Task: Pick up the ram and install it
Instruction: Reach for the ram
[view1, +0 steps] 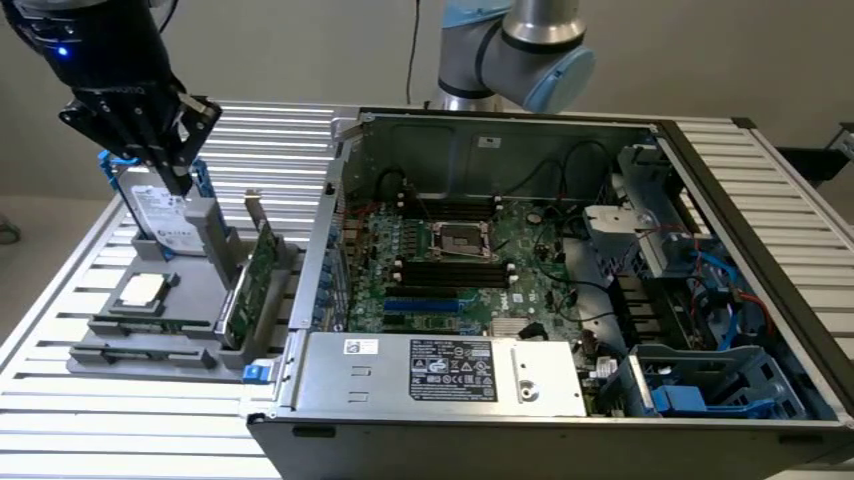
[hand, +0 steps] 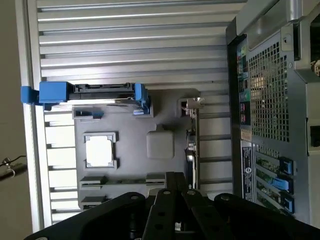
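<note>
Jaws nearest the wrist lens: black, drawn narrow, tips together, nothing between them. In the exterior view they hang over the grey tray (view1: 198, 300) on the slatted desk (view1: 54, 430), just above the upright hard drive (view1: 167, 215) in its blue caddy.

Ram (view1: 154, 326): I judge it to be the thin dark strip standing on edge in a holder between the silver processor (view1: 140, 292) and the tray's near edge. Not yet picked.

Open computer case (view1: 400, 450) stands just beside the tray, on the exterior view's right. Black memory slots (view1: 454, 272) lie by the processor socket.

Risks, as judged:
- Jaws shut over a thin edge: coming down like this would knock the stick, not straddle it.
- Hard drive and green expansion card (view1: 260, 262) stand tall close by, so a sideways sweep could clip either.
- Off-centre pinch would let the stick tilt, then jam at the slot.
- Case wall and loose cables crowd the slots.
</note>
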